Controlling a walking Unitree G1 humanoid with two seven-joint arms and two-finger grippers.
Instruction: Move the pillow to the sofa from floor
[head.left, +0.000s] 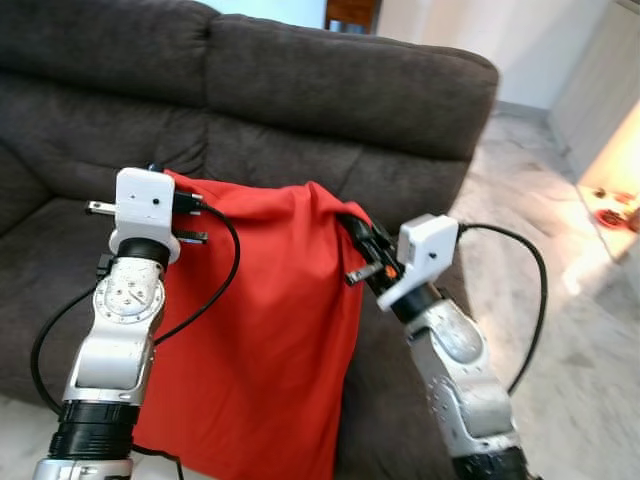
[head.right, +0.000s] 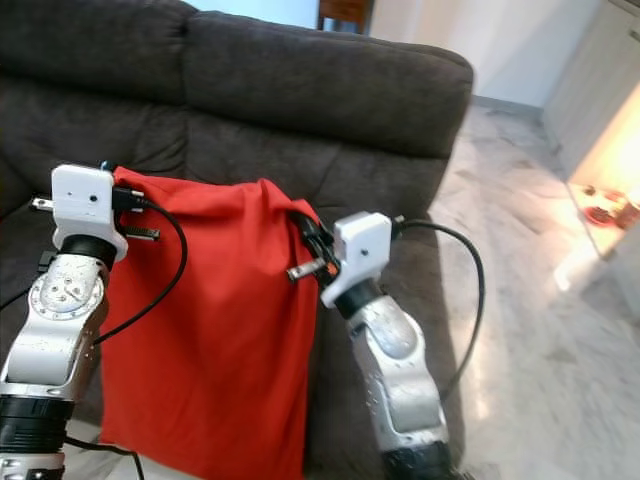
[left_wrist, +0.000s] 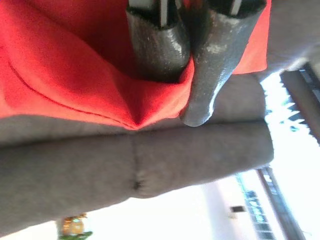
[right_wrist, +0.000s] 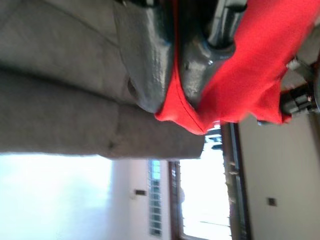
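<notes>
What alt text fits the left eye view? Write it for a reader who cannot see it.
Two silver robot arms hold a red pillow up by its top corners before a dark grey sofa, the left tool and right tool each pinching the fabric. Pale marble floor lies at the right.

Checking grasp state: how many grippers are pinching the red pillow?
2. The left gripper pinches the red pillow at its upper left corner; the right gripper pinches its upper right corner, before the sofa.
</notes>
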